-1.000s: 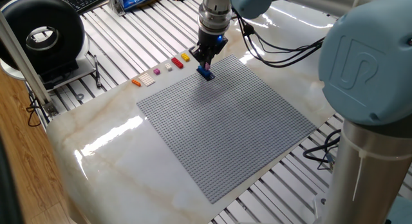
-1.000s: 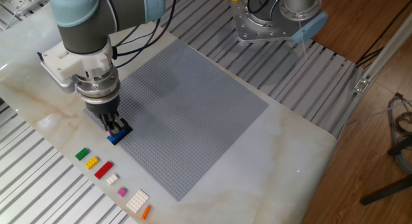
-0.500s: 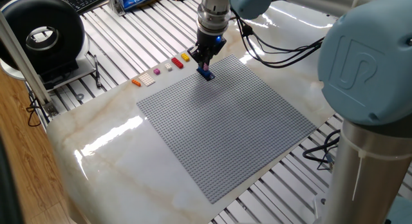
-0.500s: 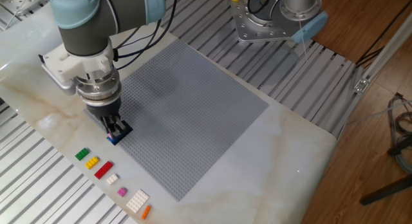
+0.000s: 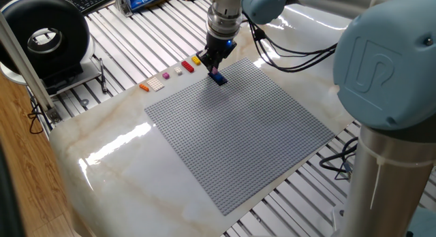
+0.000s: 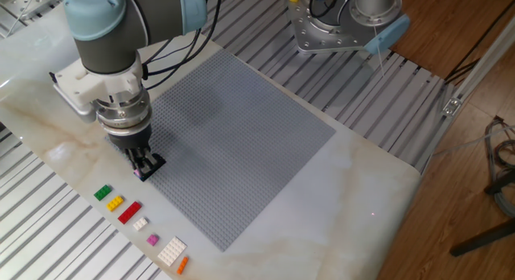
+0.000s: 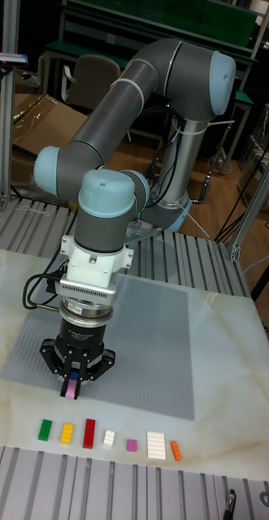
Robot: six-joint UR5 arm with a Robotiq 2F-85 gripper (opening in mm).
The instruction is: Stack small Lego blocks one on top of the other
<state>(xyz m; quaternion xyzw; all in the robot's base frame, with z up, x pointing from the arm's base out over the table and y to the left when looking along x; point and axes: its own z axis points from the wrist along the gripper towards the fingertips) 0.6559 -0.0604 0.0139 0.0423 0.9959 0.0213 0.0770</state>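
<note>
One gripper, fingers closed on a blue-and-pink Lego block stack, held over the grey baseplate edge nearest the loose brick row, likely for seating there.

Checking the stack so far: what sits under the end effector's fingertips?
A small blue and pink block stack sits between the end effector fingertips, on the grey baseplate. Its fingers cover how many blocks there are.
</note>
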